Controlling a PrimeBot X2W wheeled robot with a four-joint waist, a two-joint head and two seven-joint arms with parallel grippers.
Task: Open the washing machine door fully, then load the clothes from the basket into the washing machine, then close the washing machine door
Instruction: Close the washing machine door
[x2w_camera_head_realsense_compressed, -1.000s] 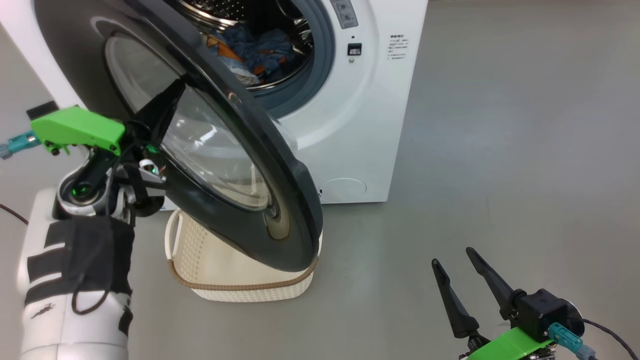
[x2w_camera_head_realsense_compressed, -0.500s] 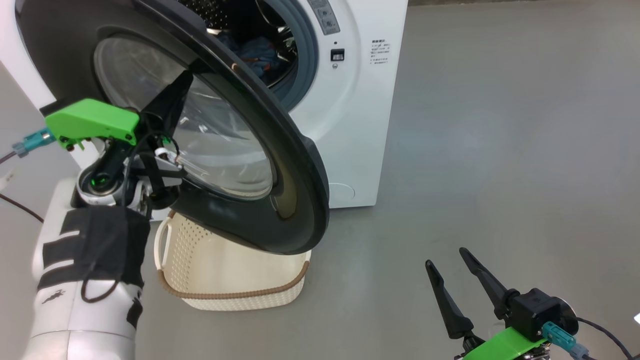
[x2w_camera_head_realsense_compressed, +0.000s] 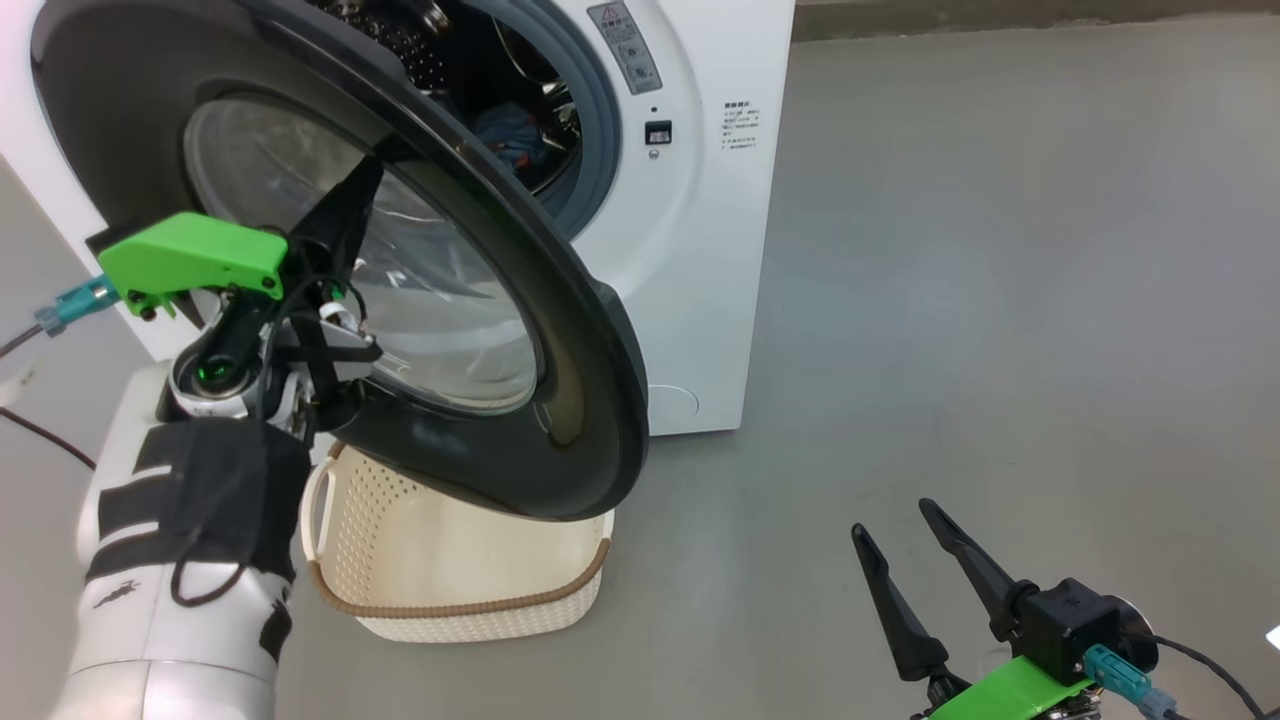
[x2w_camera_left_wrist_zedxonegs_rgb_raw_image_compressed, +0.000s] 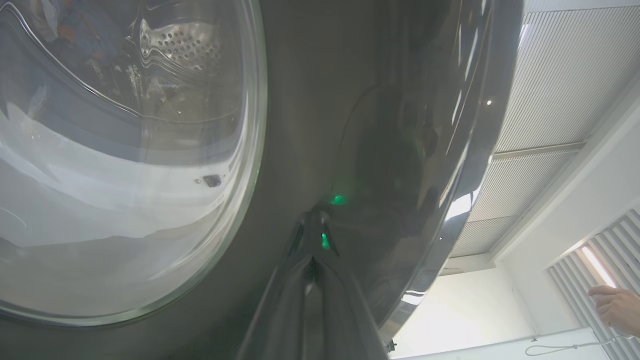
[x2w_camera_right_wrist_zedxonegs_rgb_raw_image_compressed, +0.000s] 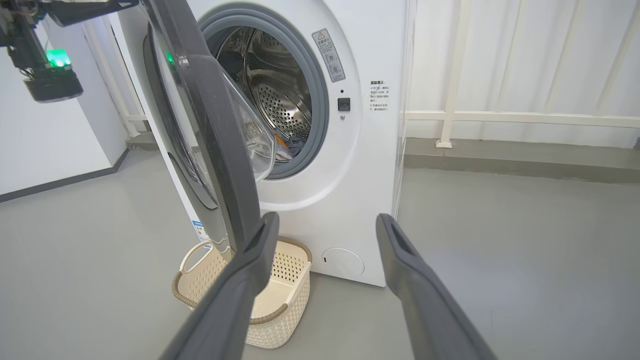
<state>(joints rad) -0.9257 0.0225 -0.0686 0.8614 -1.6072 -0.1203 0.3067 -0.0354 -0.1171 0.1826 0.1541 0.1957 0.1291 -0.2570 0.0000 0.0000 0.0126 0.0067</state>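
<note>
The washing machine (x2w_camera_head_realsense_compressed: 700, 250) (x2w_camera_right_wrist_zedxonegs_rgb_raw_image_compressed: 370, 165) stands with its washing machine door (x2w_camera_head_realsense_compressed: 560, 330) (x2w_camera_right_wrist_zedxonegs_rgb_raw_image_compressed: 220, 150) partway swung over the opening. My left gripper (x2w_camera_head_realsense_compressed: 368, 172) (x2w_camera_left_wrist_zedxonegs_rgb_raw_image_compressed: 314, 217) is shut, its tips against the door's (x2w_camera_left_wrist_zedxonegs_rgb_raw_image_compressed: 310, 100) outer face beside the glass. The clothes (x2w_camera_head_realsense_compressed: 510, 140) (x2w_camera_right_wrist_zedxonegs_rgb_raw_image_compressed: 290, 147) lie in the steel drum, blue with orange. Below the door sits the basket (x2w_camera_head_realsense_compressed: 470, 607) (x2w_camera_right_wrist_zedxonegs_rgb_raw_image_compressed: 285, 265) with nothing in the part that shows. My right gripper (x2w_camera_head_realsense_compressed: 893, 518) (x2w_camera_right_wrist_zedxonegs_rgb_raw_image_compressed: 327, 220) hangs open at the lower right, holding nothing, well clear of the machine.
Grey floor (x2w_camera_head_realsense_compressed: 1000, 300) stretches to the right of the machine. A white rail and curtain (x2w_camera_right_wrist_zedxonegs_rgb_raw_image_compressed: 500, 117) run along the back wall. A person's hand (x2w_camera_left_wrist_zedxonegs_rgb_raw_image_compressed: 615, 305) shows at the edge of the left wrist view. A dark cable (x2w_camera_head_realsense_compressed: 40, 435) trails at the far left.
The door has swung further over the opening with my shut left gripper against it, hiding more of the drum. The head camera has shifted too. The right gripper holds its place.
</note>
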